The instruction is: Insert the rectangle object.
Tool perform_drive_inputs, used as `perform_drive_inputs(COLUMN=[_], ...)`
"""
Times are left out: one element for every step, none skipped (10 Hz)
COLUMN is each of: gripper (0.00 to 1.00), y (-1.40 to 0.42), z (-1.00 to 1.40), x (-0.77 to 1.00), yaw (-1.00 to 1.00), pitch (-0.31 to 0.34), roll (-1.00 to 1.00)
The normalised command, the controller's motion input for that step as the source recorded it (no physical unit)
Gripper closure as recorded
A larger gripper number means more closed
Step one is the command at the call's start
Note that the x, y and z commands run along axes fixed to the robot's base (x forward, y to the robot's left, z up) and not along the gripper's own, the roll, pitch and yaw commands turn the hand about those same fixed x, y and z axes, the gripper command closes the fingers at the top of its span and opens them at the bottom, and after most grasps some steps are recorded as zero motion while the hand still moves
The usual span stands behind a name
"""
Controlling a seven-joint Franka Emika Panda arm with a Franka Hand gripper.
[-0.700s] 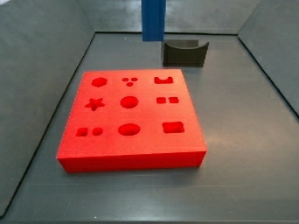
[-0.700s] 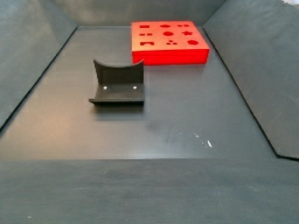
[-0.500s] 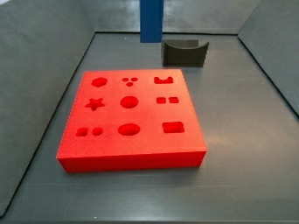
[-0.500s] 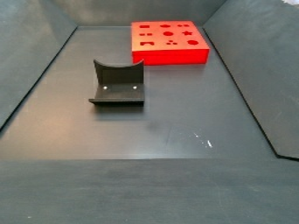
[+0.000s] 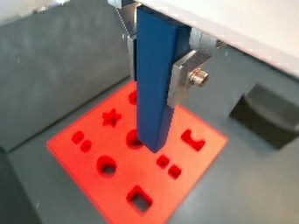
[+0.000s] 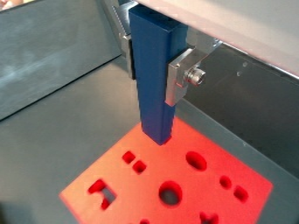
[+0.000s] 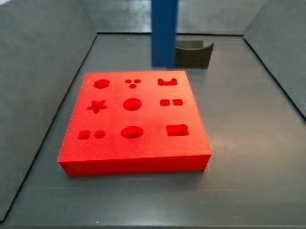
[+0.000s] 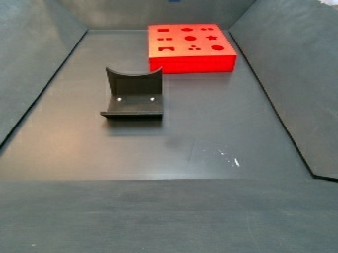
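Observation:
My gripper [image 5: 158, 72] is shut on the rectangle object [image 5: 156, 79], a long plain blue bar held upright between the silver fingers [image 5: 187, 74]. Both wrist views show it, the bar [image 6: 156, 79] gripped near its upper part by the gripper [image 6: 152, 68]. Its lower end hangs in the air above the red block [image 5: 122, 179], apart from it. The red block [image 7: 149, 121] has several shaped holes in its top. In a side view only the bar [image 7: 164, 31] shows, above the block's far edge; the gripper itself is out of that frame. Only the bar's lower tip shows at the top edge of the side view showing the block [image 8: 192, 54] far away.
The dark fixture [image 7: 191, 54] stands on the floor behind the red block, and shows in a wrist view [image 5: 268, 114] and a side view [image 8: 132, 94]. Grey walls enclose the floor [image 8: 199, 148].
The blue bar has come lower and a little to the right in the side view, its lower end now nearer the block's far edge. The block and fixture have not moved.

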Motion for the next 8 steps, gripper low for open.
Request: perform_drive_inputs(gripper=[1.0,1.0,1.0,1.0,1.0,1.0,1.0,1.0], y=[-0.65,-0.51,-0.34,-0.39,-0.14,0.05,-0.19,-0.29], z=[-0.3,-0.39,-0.39,-0.42,-0.16,-0.02,-0.64,-0.72], x=[0.44,0.55,0.65,0.64,0.06,0.0,0.06,0.09], yaw=[0.19,0.19,0.14,0.13,0.0,0.0,0.25,0.39], pitch=[-0.156,-0.076,-0.036,-0.011,-0.051,0.01,-0.099,-0.146], roll=[0.19,0.31,0.3,0.35,0.07,0.0,0.14,0.18])
